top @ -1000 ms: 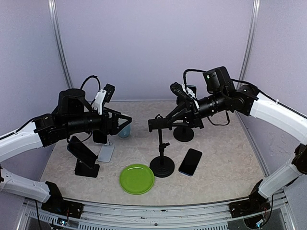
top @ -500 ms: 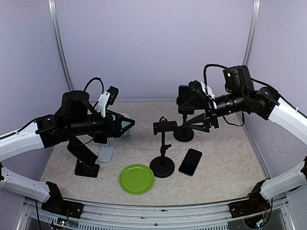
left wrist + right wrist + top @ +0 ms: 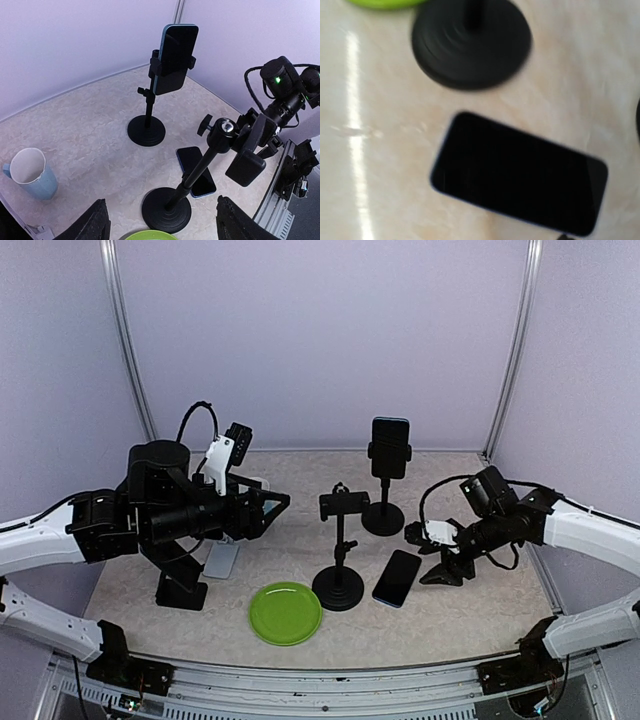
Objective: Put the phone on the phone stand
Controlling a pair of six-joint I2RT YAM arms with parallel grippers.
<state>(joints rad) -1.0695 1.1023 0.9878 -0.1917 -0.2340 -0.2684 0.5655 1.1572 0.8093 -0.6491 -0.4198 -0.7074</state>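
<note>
The phone [image 3: 397, 578] lay flat, dark face up, on the worktop [image 3: 470, 610], just beside the round base of the empty phone stand [image 3: 341, 540]. The right hand [image 3: 428, 557] hung low near the phone's far side, fingers apart, gripping nothing. A second phone [image 3: 390, 445] sat clamped upright on the rear stand [image 3: 383, 520]. The left hand [image 3: 161, 212] was raised, fingers spread wide, empty.

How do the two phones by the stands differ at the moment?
The rear phone stands upright, clamped high in the back stand; the near phone lies flat on the table, gripped by nothing, beside the empty stand. Both show dark screens and blue edges.
</note>
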